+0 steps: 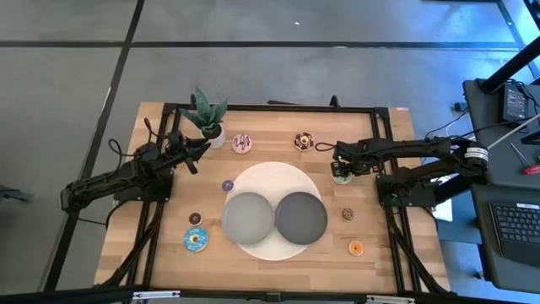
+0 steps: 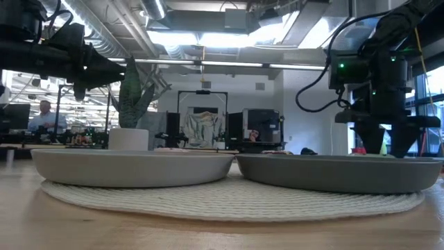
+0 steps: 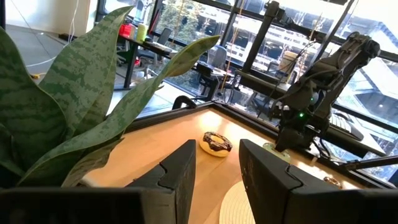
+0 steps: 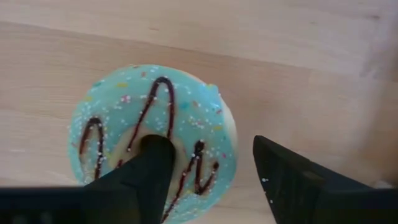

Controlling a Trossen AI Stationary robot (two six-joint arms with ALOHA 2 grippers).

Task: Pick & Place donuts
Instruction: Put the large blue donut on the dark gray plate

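Straddling the mint donut [image 4: 152, 140] at the mat's [image 1: 253, 245] two o'clock, right gripper [image 4: 205, 171] open, one finger in its hole; left gripper [image 3: 214, 171] open by the plant [image 1: 205, 114]

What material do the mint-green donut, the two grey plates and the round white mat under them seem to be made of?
The mint-green donut under the right hand looks like moulded plastic or rubber: matte icing, painted brown lines, tiny sprinkles. The grey plates seem matte ceramic or plastic, with a smooth, even surface. The white mat appears woven from cord or fibre: ribbed rings show in the low view.
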